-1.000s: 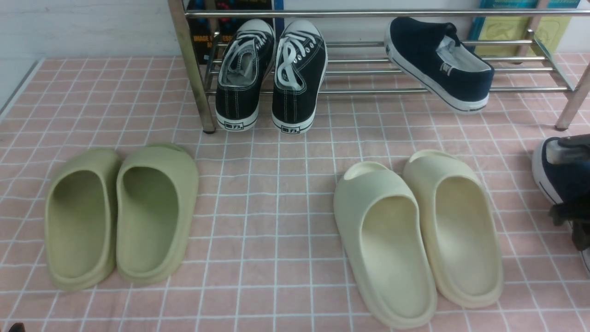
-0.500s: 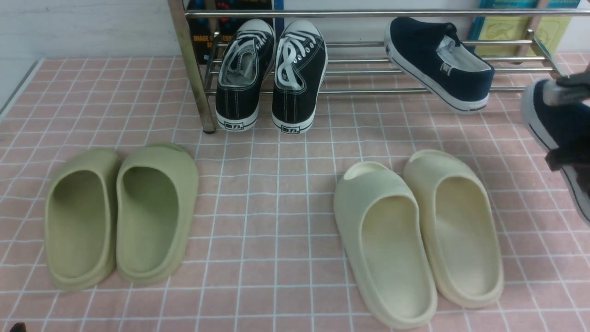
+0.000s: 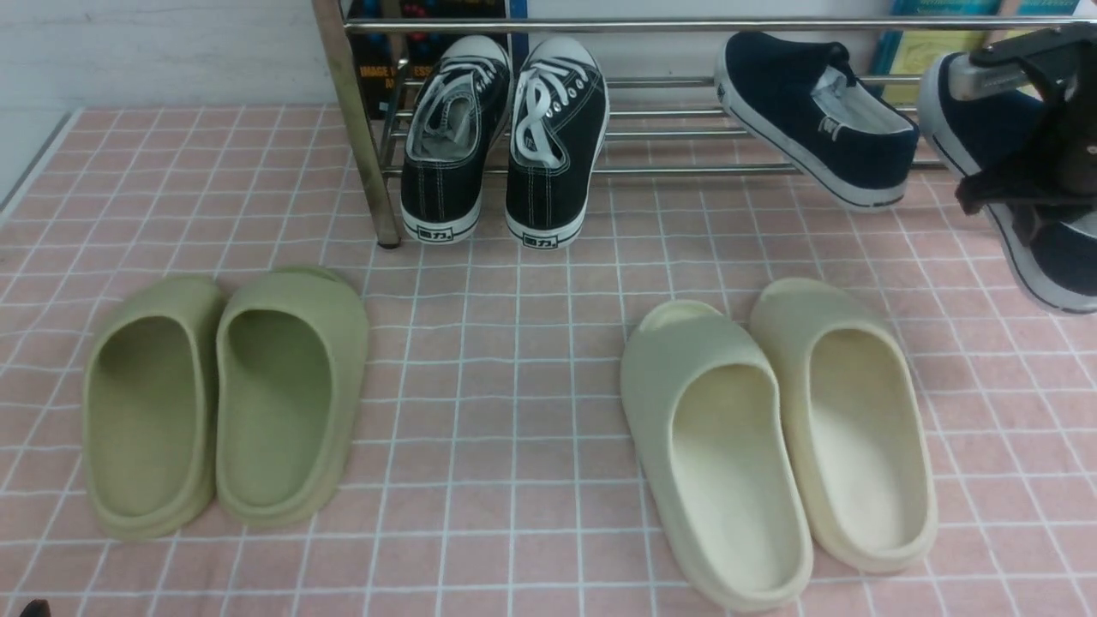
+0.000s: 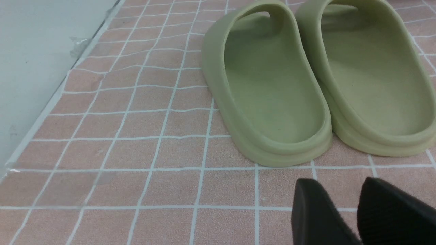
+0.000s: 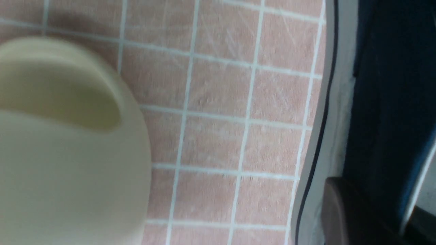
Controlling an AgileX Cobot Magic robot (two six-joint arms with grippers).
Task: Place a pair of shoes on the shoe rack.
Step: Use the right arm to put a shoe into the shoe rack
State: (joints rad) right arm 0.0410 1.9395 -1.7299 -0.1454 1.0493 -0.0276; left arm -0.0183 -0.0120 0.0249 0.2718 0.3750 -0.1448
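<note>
One navy slip-on shoe [image 3: 814,116] lies tilted on the lower bars of the shoe rack [image 3: 686,26], toe toward the back. The other navy shoe [image 3: 986,141] hangs in the air at the rack's right end, level with the bars, heel lower than toe. My right gripper [image 3: 1024,184] is shut on its side wall. In the right wrist view one dark finger [image 5: 344,211] presses the shoe's [image 5: 391,102] white sole edge. My left gripper [image 4: 337,183] is low over the pink checked mat in front of the green slides, open with nothing between its fingers.
Black lace-up sneakers [image 3: 506,137] hang over the rack's left part, next to its upright leg [image 3: 360,137]. Green slides [image 3: 223,403] and cream slides [image 3: 780,437] sit on the mat in front. Books stand behind the rack. The mat's left edge [image 4: 51,98] borders a grey floor.
My right gripper has carried the navy shoe up from near the mat at the right edge to the height of the rack's bars and slightly inward. Everything else is still.
</note>
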